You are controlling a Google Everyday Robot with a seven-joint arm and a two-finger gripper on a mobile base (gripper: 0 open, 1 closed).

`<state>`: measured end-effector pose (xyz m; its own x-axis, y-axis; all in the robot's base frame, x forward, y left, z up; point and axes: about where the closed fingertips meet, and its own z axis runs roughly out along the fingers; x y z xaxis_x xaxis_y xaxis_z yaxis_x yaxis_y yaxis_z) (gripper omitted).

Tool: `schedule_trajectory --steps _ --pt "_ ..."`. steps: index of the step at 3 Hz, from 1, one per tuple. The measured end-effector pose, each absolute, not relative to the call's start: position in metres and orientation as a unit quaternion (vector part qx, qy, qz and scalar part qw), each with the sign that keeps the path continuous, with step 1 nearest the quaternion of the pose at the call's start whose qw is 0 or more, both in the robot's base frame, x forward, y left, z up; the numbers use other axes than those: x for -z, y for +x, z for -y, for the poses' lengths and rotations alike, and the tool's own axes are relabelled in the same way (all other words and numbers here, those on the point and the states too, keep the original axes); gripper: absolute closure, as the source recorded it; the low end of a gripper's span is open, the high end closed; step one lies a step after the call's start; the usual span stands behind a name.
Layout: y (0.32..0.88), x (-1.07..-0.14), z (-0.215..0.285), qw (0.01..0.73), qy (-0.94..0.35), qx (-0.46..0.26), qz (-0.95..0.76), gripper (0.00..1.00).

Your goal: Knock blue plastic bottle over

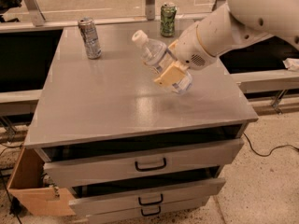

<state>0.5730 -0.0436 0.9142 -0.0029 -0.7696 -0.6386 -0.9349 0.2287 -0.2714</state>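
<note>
At the far left, low beside the cabinet, a cardboard box (32, 192) sits on the floor. On the grey table (112, 106), toward its far left, a silver drink can (89, 37) stands upright, well apart from the action.

Toward the middle right of the tabletop is the blue plastic bottle (150, 52). It is tipped steeply, with its white cap pointing up and to the far left and its base low over the table on the right side. I cannot tell whether the base touches the surface or hangs just above it.

A green drink can (167, 19) stands upright at the far edge, behind the bottle and clear of it.

The gripper (166, 64) is over the middle right of the table, pinching the bottle's lower body. One tan finger (170, 75) lies across the near side of the bottle, and a bit of the other shows on the far side. The white arm (243, 17) comes in from the upper right.

By my judgement the task is well under way but not done. The bottle is far off upright, yet it is held in the grip and not lying on its side. What is left is to bring it down flat on the table and let go, keeping the sweep short of the cans.
</note>
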Motion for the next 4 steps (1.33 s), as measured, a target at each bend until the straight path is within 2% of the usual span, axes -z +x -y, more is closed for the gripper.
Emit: schedule_trajectory --steps 1,2,3,4 --pt "0.583 -0.895 0.054 0.323 -0.623 -0.087 -0.707 1.00" --pt "0.593 -0.878 0.049 0.305 -0.629 -0.081 -0.710 0.83" --pt "0.603 -0.863 0.035 0.297 -0.634 -0.086 -0.709 0.62" --pt "0.606 -0.854 0.025 0.292 -0.636 -0.092 -0.708 0.32"
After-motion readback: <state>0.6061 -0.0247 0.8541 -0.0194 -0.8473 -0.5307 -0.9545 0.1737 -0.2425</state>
